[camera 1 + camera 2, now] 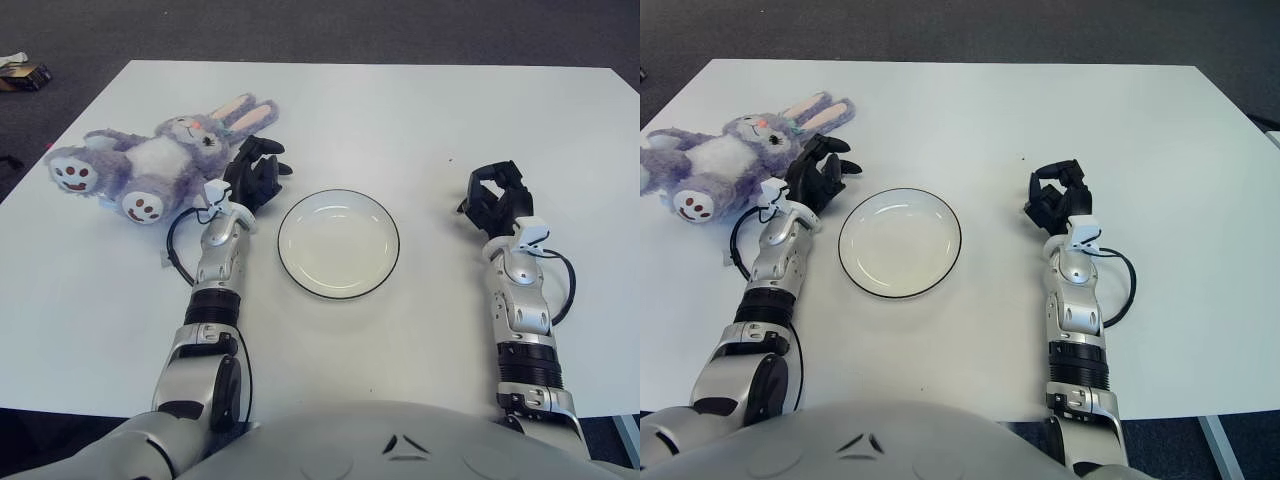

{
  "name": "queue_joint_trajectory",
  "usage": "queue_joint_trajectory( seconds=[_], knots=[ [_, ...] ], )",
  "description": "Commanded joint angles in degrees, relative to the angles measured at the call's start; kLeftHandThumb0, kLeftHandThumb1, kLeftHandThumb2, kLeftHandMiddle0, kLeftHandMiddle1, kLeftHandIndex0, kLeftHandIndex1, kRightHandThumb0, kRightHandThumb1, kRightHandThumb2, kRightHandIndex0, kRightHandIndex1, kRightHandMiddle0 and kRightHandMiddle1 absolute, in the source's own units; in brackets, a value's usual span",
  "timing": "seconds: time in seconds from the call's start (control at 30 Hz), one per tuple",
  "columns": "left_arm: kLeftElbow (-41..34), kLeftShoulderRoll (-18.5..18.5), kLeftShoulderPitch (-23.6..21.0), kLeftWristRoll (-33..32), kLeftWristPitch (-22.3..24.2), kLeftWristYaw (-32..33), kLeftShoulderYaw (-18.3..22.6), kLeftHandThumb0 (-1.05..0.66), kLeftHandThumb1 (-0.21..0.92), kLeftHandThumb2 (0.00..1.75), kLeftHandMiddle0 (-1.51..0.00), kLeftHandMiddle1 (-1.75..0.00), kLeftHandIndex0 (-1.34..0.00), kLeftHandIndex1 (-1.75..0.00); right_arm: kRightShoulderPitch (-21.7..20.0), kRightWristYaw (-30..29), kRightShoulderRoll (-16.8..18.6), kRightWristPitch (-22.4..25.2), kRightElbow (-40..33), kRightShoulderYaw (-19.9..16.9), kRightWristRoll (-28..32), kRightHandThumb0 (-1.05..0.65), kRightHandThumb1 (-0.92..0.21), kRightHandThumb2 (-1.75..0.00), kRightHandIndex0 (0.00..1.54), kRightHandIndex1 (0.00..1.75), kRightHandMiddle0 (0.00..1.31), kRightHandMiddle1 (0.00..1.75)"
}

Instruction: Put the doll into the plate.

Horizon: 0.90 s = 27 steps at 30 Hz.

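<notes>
Left eye view gives us the white table (420,110) from above, and we read it from its left edge across. Near the far left corner lies the doll (160,160), a purple plush rabbit with a white belly, on its back with its feet toward the left edge and its pink-lined ears pointing toward the middle of the table. Just to the right of the doll we see our left hand (255,175), its dark fingers loosely curled and holding nothing; the fingertips are close beside the rabbit's ears, but we cannot tell whether they touch. A black cable (178,245) loops beside the left forearm. Next comes the plate (385,215), white with a dark rim, sitting near the middle of the table and just right of the left wrist; it is well apart from the doll. Toward the right edge our right hand (497,200) shows, fingers curled inward around nothing, well apart from the plate.
</notes>
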Motion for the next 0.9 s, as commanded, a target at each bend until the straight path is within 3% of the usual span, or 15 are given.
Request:
queue_joint_trajectory(
  seconds=[0.0,0.57,0.67,0.87],
  knots=[
    [3.1,-0.1,2.8,0.3,1.4,0.4,0.1,-0.01,0.7,0.74,-0.37,-1.6,-0.36,-1.59,1.9,-0.1,1.0,0.2,1.6,0.2,0.3,-0.36,-0.8,-0.68,0.75,1.75,0.28,1.75],
    [5.6,-0.4,2.0,0.4,-3.3,0.8,0.3,-0.01,0.69,0.74,-0.37,-1.6,-0.37,-1.58,1.3,-0.2,1.0,0.6,2.2,0.4,0.0,-0.36,-0.8,-0.67,0.75,1.75,0.28,1.75],
    [6.4,-0.8,0.7,2.2,-10.4,1.9,0.2,-0.01,0.69,0.74,-0.38,-1.59,-0.37,-1.58,0.6,-0.2,0.8,0.5,3.1,0.4,-0.1,-0.36,-0.81,-0.66,0.75,1.75,0.28,1.75],
    [8.2,-0.6,-1.4,3.2,-15.4,1.9,0.3,-0.01,0.69,0.74,-0.39,-1.58,-0.38,-1.57,-0.1,-0.1,0.6,0.2,4.2,0.3,0.0,-0.36,-0.81,-0.66,0.75,1.75,0.28,1.75]
  ],
)
